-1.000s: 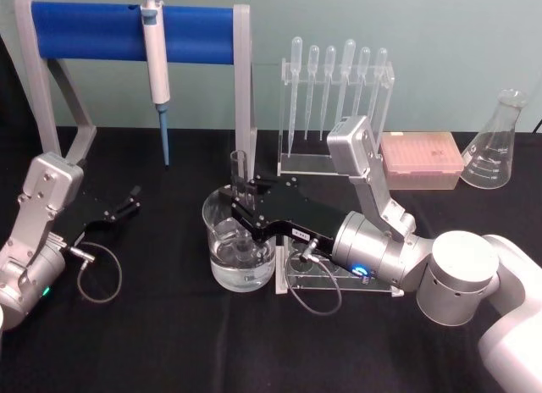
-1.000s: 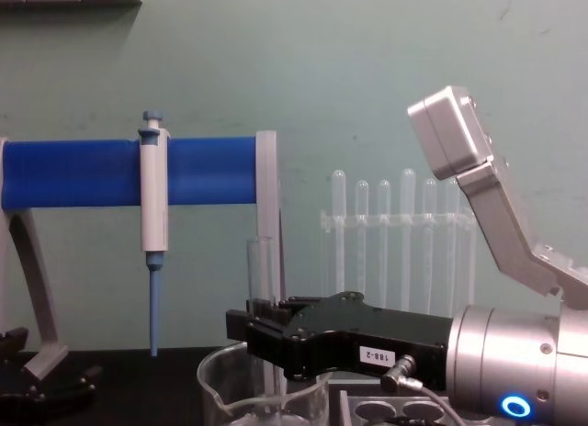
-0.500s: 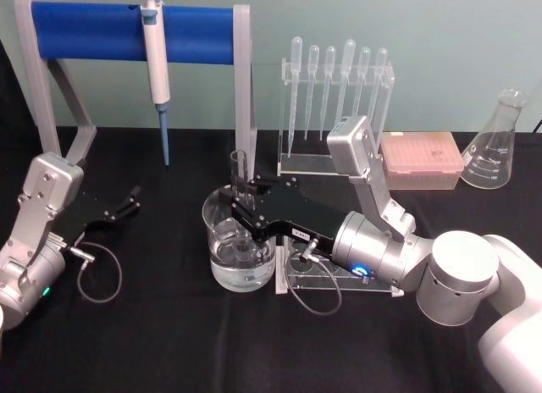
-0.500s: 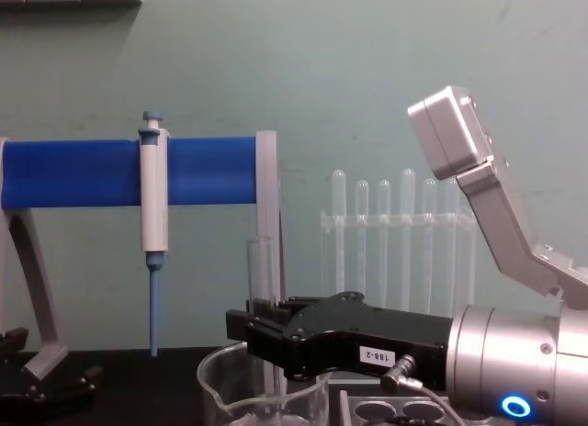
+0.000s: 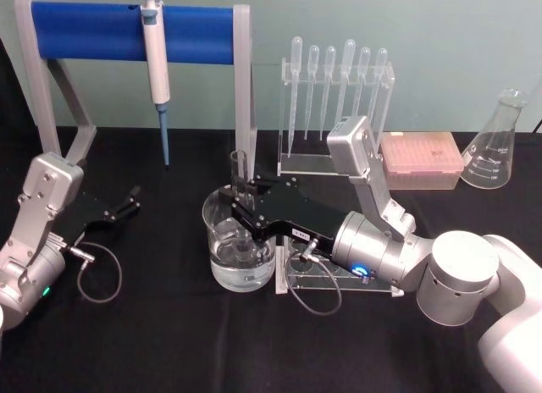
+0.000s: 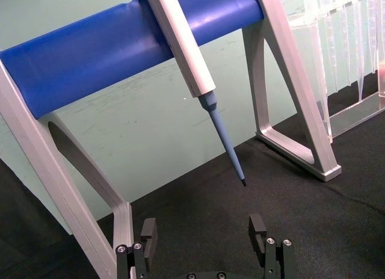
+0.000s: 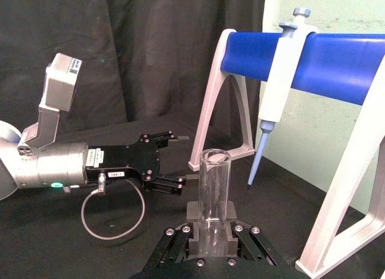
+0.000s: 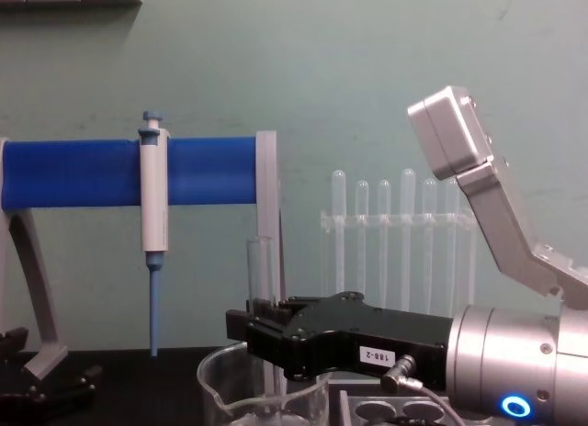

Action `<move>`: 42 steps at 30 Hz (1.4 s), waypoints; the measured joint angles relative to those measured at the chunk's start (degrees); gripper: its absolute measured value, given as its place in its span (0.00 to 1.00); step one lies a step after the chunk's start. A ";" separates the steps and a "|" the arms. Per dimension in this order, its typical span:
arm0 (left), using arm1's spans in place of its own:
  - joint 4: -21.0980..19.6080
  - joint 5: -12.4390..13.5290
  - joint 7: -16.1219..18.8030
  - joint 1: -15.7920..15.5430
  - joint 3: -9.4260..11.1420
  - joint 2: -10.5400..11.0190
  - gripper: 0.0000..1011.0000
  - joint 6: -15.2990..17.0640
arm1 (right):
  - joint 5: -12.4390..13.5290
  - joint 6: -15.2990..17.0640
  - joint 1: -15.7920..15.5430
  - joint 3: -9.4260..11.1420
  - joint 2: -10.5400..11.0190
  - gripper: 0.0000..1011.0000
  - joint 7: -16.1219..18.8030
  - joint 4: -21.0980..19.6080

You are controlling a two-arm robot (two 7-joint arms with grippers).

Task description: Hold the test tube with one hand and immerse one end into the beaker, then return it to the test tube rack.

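Right gripper (image 5: 241,208) is clamped on the one test tube (image 5: 240,168), holding it upright over the single beaker (image 5: 239,256), its lower end down inside the glass where water sits. Left gripper (image 5: 131,198) hovers above the black table (image 5: 152,342), well apart to the left, fingers spread. One blue-and-white pipettor (image 5: 156,67) hangs from the blue rail (image 5: 93,33); six pipettes (image 5: 337,84) stand behind, and one flask (image 5: 495,143) at far right
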 joint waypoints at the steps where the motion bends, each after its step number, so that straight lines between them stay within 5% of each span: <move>1: 0.00 0.00 0.00 0.00 0.00 0.00 0.99 0.00 | 0.00 0.00 0.00 0.00 0.00 0.22 0.00 0.00; 24: 0.00 0.00 0.00 0.00 0.00 0.00 0.99 0.00 | -0.24 0.59 -0.35 0.70 0.07 0.22 -0.09 -1.40; 42: 0.00 0.00 0.00 0.00 0.00 0.00 0.99 0.00 | 3.97 7.07 -0.71 4.90 4.23 0.22 -2.75 -16.34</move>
